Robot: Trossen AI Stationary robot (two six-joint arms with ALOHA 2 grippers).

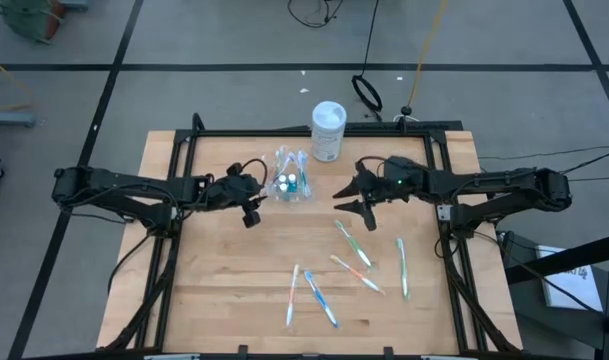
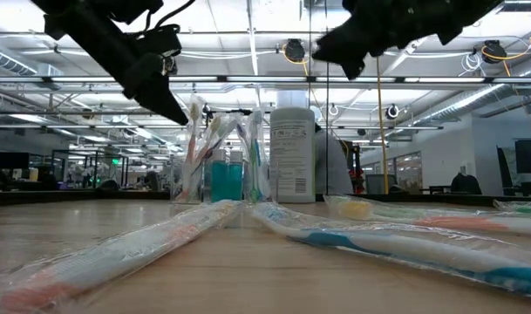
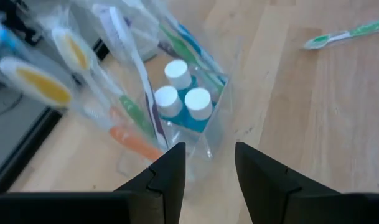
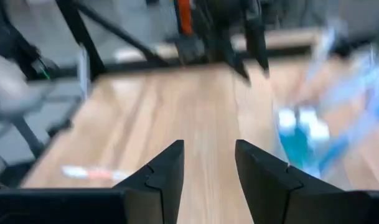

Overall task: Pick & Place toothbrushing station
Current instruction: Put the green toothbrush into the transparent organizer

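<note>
Setting: a pale wooden surface framed by dark rails, with one dark robot arm reaching in from each side.

Left arm: stretched low across the surface from the left side, its wrist pointing toward the middle.

Left hand: just beside the clear plastic cup, on the cup's left. In its own wrist view the two dark fingers stand apart with bare wood between them and nothing held; the cup sits right in front of the tips, not touching them.

Right arm: stretched in from the right side, raised off the surface in the low view.

Right hand: to the right of the cup, near it but apart. Its fingers are spread, with only wood showing between them, and grasp nothing.

Clear plastic cup: upright near the back centre of the surface, between the two hands.

Cup contents: three blue toothpaste tubes with white caps standing together, and several wrapped toothbrushes in the cup fanning out over the rim.

Loose toothbrushes: five lying flat on the front right part of the surface, well apart from the cup, each in a clear wrapper.

White container: a taller cylinder with a pale lid, standing just behind and to the right of the cup.
</note>
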